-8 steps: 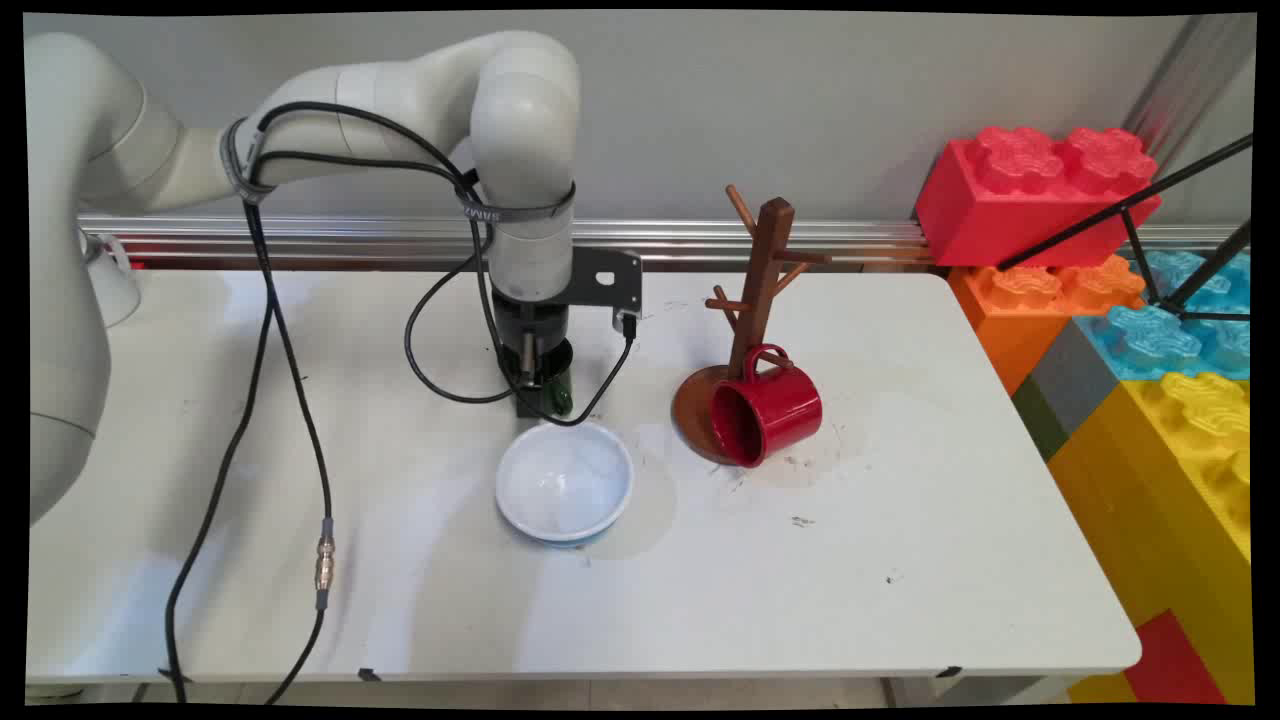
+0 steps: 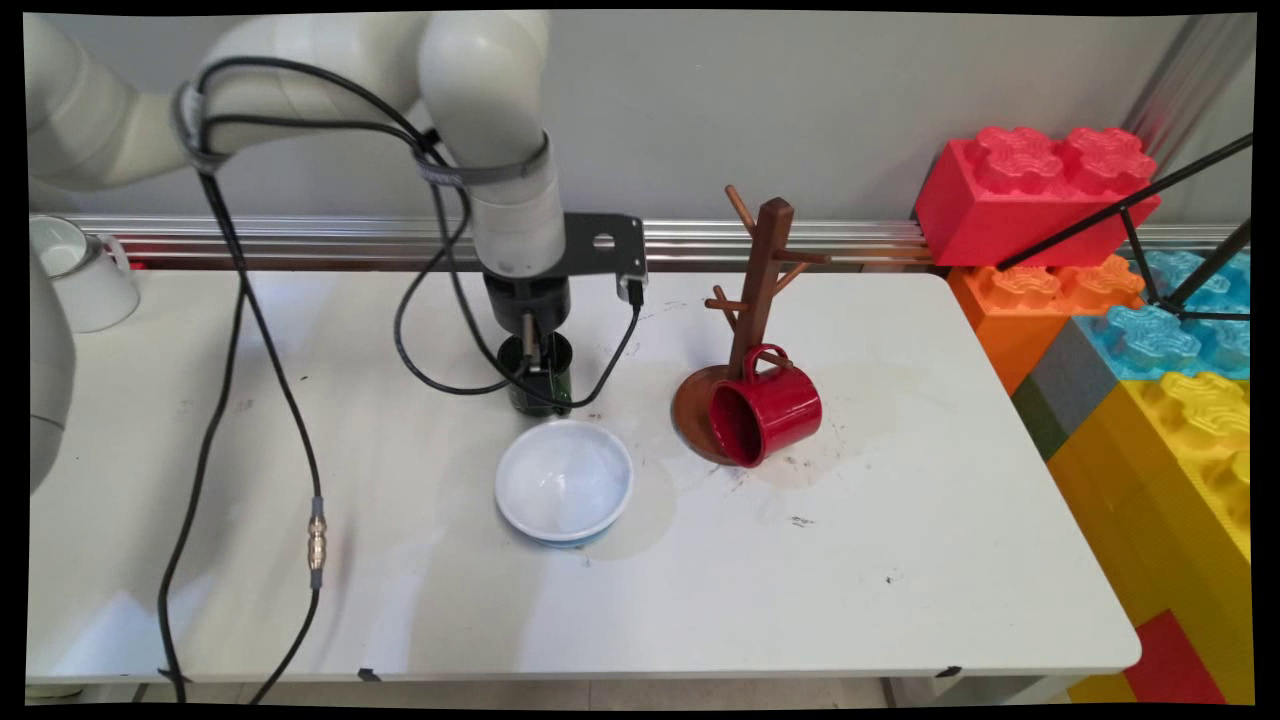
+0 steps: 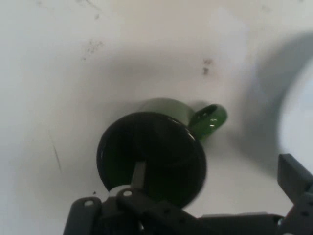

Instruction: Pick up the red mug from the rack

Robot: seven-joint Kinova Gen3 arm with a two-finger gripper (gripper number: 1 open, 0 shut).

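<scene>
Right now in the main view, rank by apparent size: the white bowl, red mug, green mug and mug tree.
1. mug tree
2. white bowl
3. red mug, close to the bowl; it also sits farther back, so unsure
4. green mug, partly hidden by the tool

Glossy green mug (image 3: 161, 147), glossy red mug (image 2: 768, 412), smooth white bowl (image 2: 565, 480), brown wooden rack (image 2: 757, 290), matt white table (image 2: 900, 560) with scuffs.
</scene>
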